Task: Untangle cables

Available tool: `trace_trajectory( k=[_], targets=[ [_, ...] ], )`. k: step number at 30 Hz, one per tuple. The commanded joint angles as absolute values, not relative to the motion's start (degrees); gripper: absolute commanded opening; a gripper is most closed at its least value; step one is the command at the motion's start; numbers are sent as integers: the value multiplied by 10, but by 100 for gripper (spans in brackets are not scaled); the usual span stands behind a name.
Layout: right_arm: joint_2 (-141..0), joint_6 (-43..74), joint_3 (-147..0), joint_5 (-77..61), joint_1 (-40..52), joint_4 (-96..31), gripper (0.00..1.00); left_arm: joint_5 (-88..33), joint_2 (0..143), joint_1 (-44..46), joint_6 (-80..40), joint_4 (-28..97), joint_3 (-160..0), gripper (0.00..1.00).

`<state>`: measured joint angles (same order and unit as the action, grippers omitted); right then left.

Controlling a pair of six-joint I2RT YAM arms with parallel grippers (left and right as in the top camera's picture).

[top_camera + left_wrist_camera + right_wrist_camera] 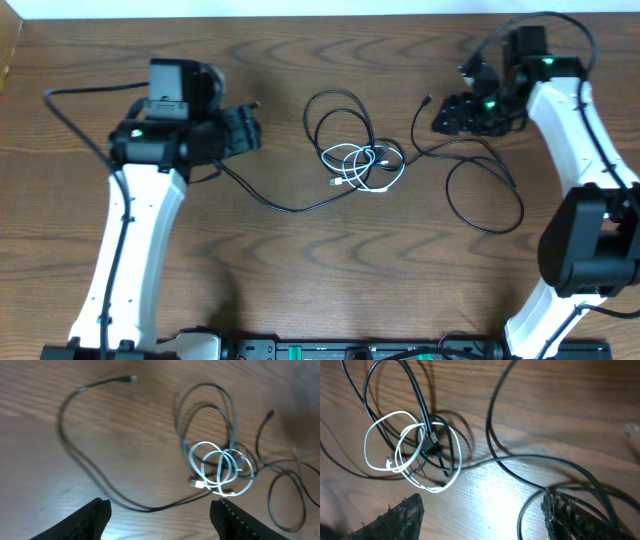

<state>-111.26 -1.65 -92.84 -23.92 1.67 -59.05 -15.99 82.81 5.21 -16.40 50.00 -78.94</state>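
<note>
Overhead, we see the cables (pixel 358 160) tangled mid-tabletop (pixel 300 280), between the left gripper (pixel 248 128) and the right gripper (pixel 448 113). Left wrist: our fingers (pixel 92 520) stand spread, holding nothing, and the cables lie ahead. Right wrist: fingers likewise parted, empty, with a black cord (pixel 520 460) passing close by one.

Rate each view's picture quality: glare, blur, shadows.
Overhead: sharp and evenly lit, with the cables casting only faint shadows. Left wrist: soft throughout, with a pale sheen on the table near the left gripper. Right wrist: bright glare just ahead of the right gripper, dark cable shadows, and blurred finger edges.
</note>
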Motion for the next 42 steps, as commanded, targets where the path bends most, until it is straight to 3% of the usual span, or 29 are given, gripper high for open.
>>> trace_trajectory(
  k=[1, 13, 19, 26, 30, 36, 42],
  targets=[
    [-1117, 0, -939, -234, 26, -580, 73, -176, 874, 82, -170, 484, -801, 69],
    [-1200, -73, -935, -287, 99, -553, 51, -228, 1031, 152, -177, 319, -801, 66],
    [-1248, -82, -935, -309, 117, -538, 22, -236, 1056, 152, -181, 298, -801, 66],
    [-1265, -82, -935, -308, 134, -529, 1, -236, 1056, 156, -181, 298, -801, 66],
    [-1254, -105, -948, -345, 132, -554, 1, -236, 1056, 175, -181, 288, -801, 66],
    [-1169, -219, -987, -539, 104, -621, 1, -325, 1056, 186, -181, 228, -801, 66],
    [-1090, -232, -987, -619, 84, -633, 1, -352, 1056, 186, -183, 208, -801, 67]
  ],
)
